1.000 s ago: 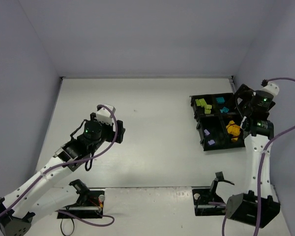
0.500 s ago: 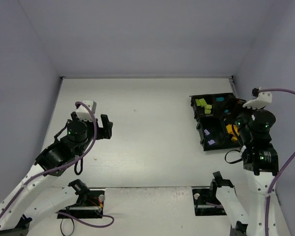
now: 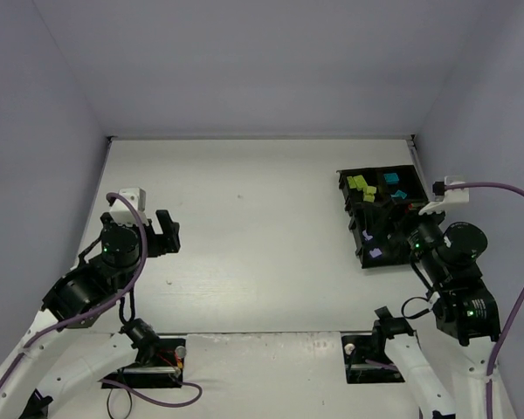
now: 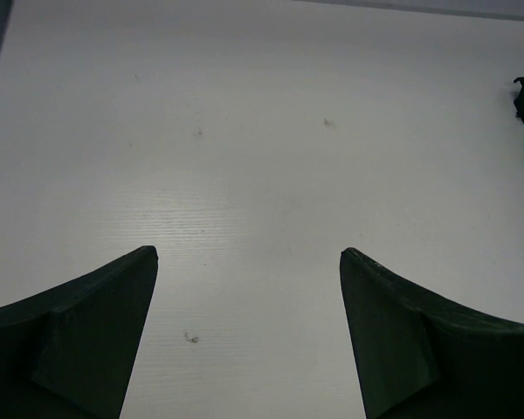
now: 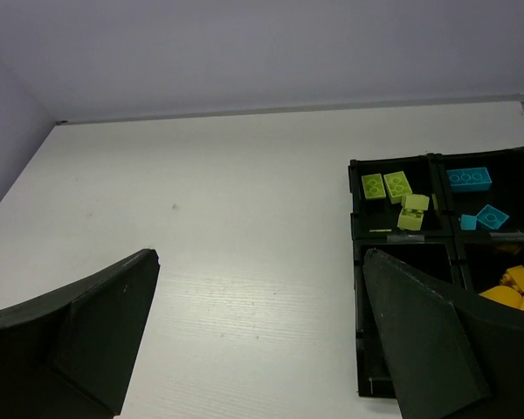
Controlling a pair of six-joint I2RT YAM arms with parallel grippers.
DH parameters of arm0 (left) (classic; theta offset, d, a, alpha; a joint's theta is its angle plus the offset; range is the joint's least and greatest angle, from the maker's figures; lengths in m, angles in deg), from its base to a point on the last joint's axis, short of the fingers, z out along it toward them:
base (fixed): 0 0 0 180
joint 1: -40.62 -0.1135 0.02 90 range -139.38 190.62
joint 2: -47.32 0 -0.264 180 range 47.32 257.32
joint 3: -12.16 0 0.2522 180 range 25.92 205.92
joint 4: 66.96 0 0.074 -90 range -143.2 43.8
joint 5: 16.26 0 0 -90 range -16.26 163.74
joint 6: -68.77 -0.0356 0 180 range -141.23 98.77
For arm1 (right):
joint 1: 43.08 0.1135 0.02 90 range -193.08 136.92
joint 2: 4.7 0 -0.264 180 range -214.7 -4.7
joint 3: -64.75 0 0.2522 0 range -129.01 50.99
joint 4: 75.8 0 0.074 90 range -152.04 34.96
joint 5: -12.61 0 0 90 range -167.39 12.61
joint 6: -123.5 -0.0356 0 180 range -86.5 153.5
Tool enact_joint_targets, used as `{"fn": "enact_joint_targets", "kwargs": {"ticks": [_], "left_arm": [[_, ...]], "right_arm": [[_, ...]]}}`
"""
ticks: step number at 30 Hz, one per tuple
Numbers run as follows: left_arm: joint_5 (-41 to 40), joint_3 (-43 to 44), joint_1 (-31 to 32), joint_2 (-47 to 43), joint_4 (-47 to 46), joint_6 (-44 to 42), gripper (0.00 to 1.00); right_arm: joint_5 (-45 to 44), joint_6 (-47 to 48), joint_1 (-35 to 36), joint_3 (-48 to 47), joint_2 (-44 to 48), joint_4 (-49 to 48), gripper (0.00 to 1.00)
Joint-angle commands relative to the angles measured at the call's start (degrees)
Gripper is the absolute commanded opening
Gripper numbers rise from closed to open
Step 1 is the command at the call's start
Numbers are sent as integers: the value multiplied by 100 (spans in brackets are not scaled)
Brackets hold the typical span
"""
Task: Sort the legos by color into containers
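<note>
1. My left pincer (image 4: 249,336) hangs released over the bare table (image 4: 262,148), jaws wide apart with nothing between them
2. My right pincer (image 5: 260,345) is released too, jaws spread and grasping nothing, up by the near side of the tray (image 5: 389,161)
3. Every lego I can see lies inside the tray. The lime green bricks (image 5: 391,188) are in a far compartment and the cyan bricks (image 5: 469,178) in the one beside it. The orange bricks (image 5: 513,286) sit nearer me under the cyan, and the lavender bricks (image 3: 375,253) nearer me under the lime
4. Each compartment that shows holds a single colour, so I judge those four colours sorted
5. No view shows a loose brick on the table
6. I find no pink or yellow, though my right arm hides part of the tray from above
7. I judge the sorting finished, or all but
</note>
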Motion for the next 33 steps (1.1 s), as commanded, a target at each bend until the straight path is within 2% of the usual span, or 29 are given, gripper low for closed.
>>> {"fn": "enact_joint_targets", "kwargs": {"ticks": [1, 7, 33], "left_arm": [[-343, 157, -28, -30, 69, 100, 78], [-325, 113, -28, -83, 122, 162, 78], [-545, 33, -28, -320, 368, 311, 79]], "right_arm": [[-265, 100, 88, 66, -7, -294, 100], [-599, 162, 114, 119, -34, -250, 100], [-915, 276, 114, 207, -34, -145, 100]]}}
